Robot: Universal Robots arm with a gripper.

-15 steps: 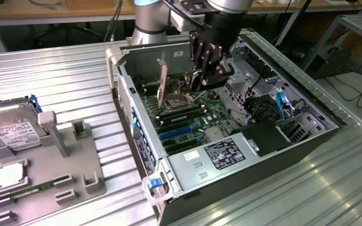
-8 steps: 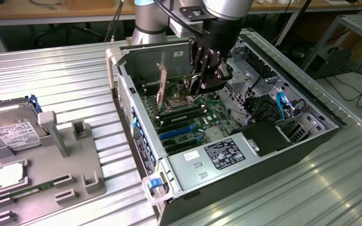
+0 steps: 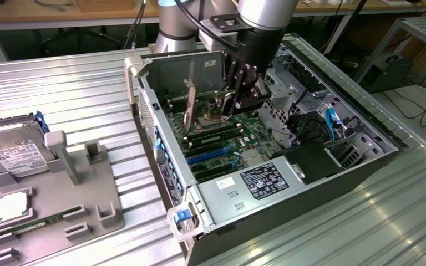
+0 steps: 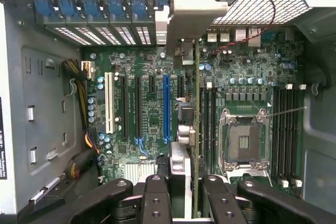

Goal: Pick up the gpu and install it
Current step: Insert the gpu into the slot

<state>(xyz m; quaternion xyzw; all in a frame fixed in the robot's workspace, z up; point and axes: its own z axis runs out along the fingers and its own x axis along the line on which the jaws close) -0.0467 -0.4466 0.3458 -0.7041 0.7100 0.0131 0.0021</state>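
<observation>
holding the gpu [image 4: 195, 129] edge-on with my pincer [image 4: 186, 190] clamped on it, down inside the computer case [image 3: 309, 221]; pickup looks done, but seating it into the motherboard [image 4: 152, 124] slot beneath me looks unfinished.

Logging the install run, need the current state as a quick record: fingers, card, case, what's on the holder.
fingers: closed on the gpu, inside the computer case
gpu pose: on edge, over the motherboard, between the blue slot and the processor socket
gpu seated: cannot tell
case: lying on its side, open
holder: outside the case, at the exterior view's left
hard drive: in the holder
memory stick: in the holder
</observation>
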